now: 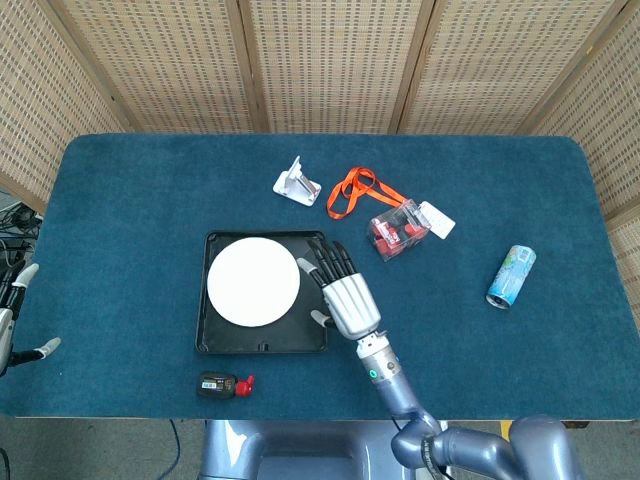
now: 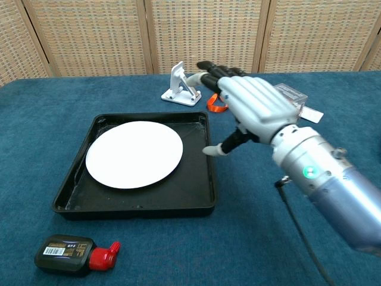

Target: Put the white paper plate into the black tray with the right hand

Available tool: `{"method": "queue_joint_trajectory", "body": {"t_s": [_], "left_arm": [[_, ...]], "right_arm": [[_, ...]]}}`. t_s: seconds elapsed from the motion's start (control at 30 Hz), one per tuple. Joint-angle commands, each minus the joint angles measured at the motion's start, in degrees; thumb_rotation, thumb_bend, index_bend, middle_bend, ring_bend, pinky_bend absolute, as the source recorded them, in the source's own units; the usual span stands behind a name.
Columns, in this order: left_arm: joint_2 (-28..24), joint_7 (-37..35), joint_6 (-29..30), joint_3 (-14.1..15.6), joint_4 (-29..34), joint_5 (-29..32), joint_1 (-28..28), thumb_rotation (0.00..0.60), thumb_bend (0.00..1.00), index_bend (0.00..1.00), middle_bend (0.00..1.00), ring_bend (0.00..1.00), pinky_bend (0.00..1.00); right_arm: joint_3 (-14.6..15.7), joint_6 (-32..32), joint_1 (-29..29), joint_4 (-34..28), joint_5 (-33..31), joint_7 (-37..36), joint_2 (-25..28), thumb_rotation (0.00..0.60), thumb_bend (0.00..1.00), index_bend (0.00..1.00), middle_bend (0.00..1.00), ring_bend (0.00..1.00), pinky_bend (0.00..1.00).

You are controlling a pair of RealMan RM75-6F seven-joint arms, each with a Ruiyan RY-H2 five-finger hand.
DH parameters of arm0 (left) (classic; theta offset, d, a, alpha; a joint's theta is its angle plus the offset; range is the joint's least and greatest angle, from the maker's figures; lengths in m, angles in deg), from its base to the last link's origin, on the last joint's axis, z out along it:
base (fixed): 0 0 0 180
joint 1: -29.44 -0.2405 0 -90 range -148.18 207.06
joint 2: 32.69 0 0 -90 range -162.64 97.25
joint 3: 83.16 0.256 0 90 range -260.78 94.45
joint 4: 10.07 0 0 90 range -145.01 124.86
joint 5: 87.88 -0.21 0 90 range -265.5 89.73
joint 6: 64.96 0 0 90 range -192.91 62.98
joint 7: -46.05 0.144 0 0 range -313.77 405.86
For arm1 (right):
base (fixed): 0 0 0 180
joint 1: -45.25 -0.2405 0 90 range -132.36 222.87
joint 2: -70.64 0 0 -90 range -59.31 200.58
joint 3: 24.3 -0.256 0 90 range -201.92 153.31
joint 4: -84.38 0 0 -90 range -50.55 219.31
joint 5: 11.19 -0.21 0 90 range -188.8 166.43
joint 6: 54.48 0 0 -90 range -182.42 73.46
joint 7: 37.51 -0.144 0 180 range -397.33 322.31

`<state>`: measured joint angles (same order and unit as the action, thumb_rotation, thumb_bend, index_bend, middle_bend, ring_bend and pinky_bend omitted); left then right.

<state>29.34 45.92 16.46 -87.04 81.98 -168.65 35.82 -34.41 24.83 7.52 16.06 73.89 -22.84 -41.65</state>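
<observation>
The white paper plate (image 1: 253, 281) (image 2: 134, 154) lies flat inside the black tray (image 1: 216, 340) (image 2: 143, 201), toward its left side. My right hand (image 1: 343, 293) (image 2: 250, 113) hovers open just past the tray's right rim, fingers spread and holding nothing, apart from the plate. At the far left edge of the head view only a sliver of my left hand (image 1: 14, 310) shows, its fingers spread wide.
A small black bottle with a red cap (image 1: 222, 384) (image 2: 72, 253) lies in front of the tray. Behind it stand a white holder (image 1: 298, 182) (image 2: 181, 84), an orange lanyard (image 1: 351, 190) and a clear box of red pieces (image 1: 399, 229). A can (image 1: 511, 276) lies at the right.
</observation>
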Motion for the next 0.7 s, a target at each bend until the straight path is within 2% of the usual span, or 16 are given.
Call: {"method": "queue_joint_trajectory", "body": {"t_s": [0.03,0.07,0.13,0.3,0.5,0.7], "left_arm": [[0.23,1.03,0.54,0.03,0.39,-0.33,-0.07,0.600,0.05,0.00,0.00,0.00,0.00],[0.34,1.77,0.75,0.20,0.62,-0.74,-0.07,0.600,0.05,0.00,0.00,0.00,0.00],[0.48,2.79,1.13,0.41,1.15,-1.16,-0.18,0.600,0.05,0.00,0.00,0.00,0.00],[0.67,3.98,2.15,0.57,1.52,-1.89,-0.47,0.600,0.05,0.00,0.00,0.00,0.00],[0.78,4.84,2.13,0.85,1.60,-2.29,-0.44,0.600,0.05,0.00,0.00,0.00,0.00],[1.01,5.14,2.32,1.03,1.40,-2.66,-0.51,0.600,0.05,0.00,0.00,0.00,0.00]], "right_arm": [[4.61,3.95,6.97,-11.02,0.65,2.98,11.27,0.600,0.10,0.12,0.00,0.00,0.00],[5.13,6.13,9.40,-13.51,0.02,3.14,14.64,0.600,0.10,0.11,0.00,0.00,0.00],[6.99,6.19,11.63,-18.61,-0.24,3.53,20.36,0.600,0.10,0.09,0.00,0.00,0.00],[9.22,5.54,14.99,-22.60,-1.84,4.52,27.54,0.600,0.10,0.03,0.00,0.00,0.00],[12.00,6.60,19.86,-24.72,-3.74,5.88,32.55,0.600,0.10,0.01,0.00,0.00,0.00],[13.43,8.52,23.97,-23.46,-3.54,3.33,33.49,0.600,0.10,0.00,0.00,0.00,0.00]]}}
